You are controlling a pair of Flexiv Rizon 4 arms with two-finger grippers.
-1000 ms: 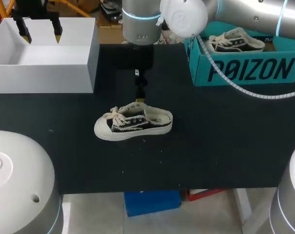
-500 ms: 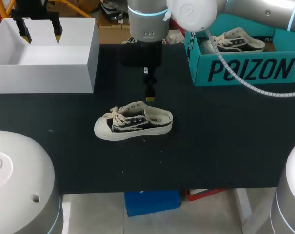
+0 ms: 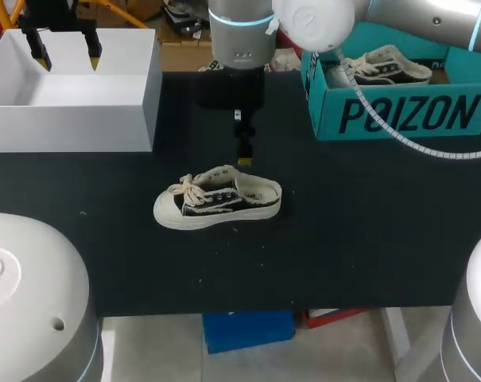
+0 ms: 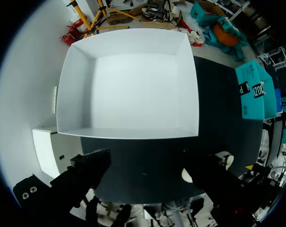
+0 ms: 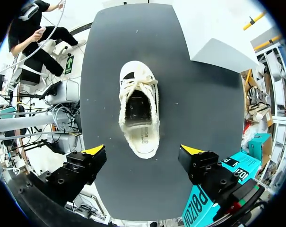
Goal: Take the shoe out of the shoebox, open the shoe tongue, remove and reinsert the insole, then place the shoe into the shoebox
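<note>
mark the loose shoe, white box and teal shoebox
cream-and-black canvas shoe (image 3: 215, 204): head view, side panel
white open-topped box (image 3: 73, 127): head view, front wall
teal cardboard shoebox (image 3: 407, 118): head view, front wall

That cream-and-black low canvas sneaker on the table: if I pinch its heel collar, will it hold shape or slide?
The cream-and-black canvas sneaker looks soft-walled, so the collar will probably fold. Its flat rubber sole likely resists sliding and tipping. Loose laces may flop.

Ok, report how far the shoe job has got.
Done: the shoe is out, lying on the table. In hand: the right end effector hovers open above its heel, touching nothing; the left end effector is open over the white box. Left: opening the tongue, insole out and back, then boxing the shoe.
</note>
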